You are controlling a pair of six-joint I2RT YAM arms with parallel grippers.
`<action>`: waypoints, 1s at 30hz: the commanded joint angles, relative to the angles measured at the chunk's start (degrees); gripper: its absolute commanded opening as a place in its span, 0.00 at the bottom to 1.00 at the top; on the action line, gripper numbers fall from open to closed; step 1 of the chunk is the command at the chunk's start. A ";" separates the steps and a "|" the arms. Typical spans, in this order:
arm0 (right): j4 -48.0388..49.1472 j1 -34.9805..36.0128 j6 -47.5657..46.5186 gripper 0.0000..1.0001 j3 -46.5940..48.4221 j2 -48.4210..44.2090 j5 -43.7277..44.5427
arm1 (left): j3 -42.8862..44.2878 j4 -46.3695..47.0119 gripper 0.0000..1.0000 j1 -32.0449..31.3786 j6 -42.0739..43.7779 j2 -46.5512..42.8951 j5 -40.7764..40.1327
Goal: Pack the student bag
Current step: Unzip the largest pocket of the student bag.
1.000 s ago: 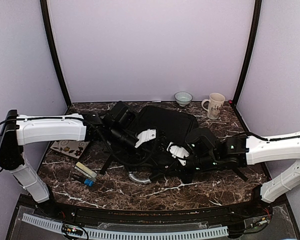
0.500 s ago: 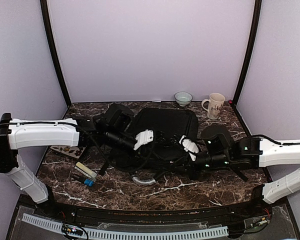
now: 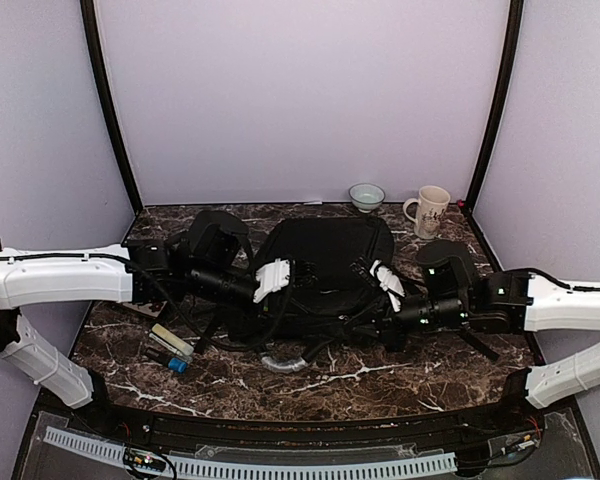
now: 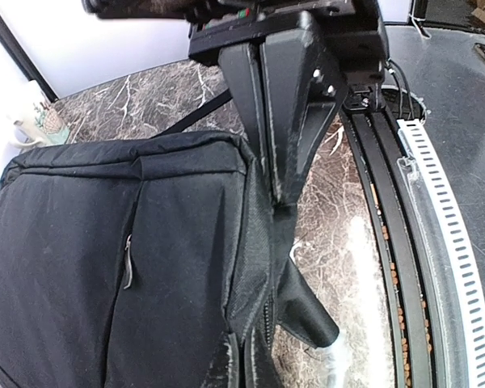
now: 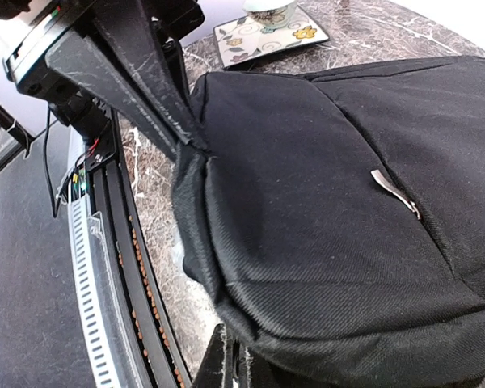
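The student bag [image 4: 105, 267] runs off both wrist views' edges, and nearby small items [image 3: 170, 350] are identifiable.

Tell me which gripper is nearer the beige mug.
Right. The right gripper pinches the student bag just in front of the mug; the left gripper pinches the same edge, farther away.

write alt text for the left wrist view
The left tool is shut on a side edge of the black student bag, pinching its fabric. The bag lies on a dark marbled table, a zipper pull showing on its front.
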 commanded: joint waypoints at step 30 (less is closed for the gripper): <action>-16.91 1.95 3.55 0.00 17.47 10.14 -8.09 | 7.29 -8.22 0.71 -1.68 -14.42 -0.41 -9.55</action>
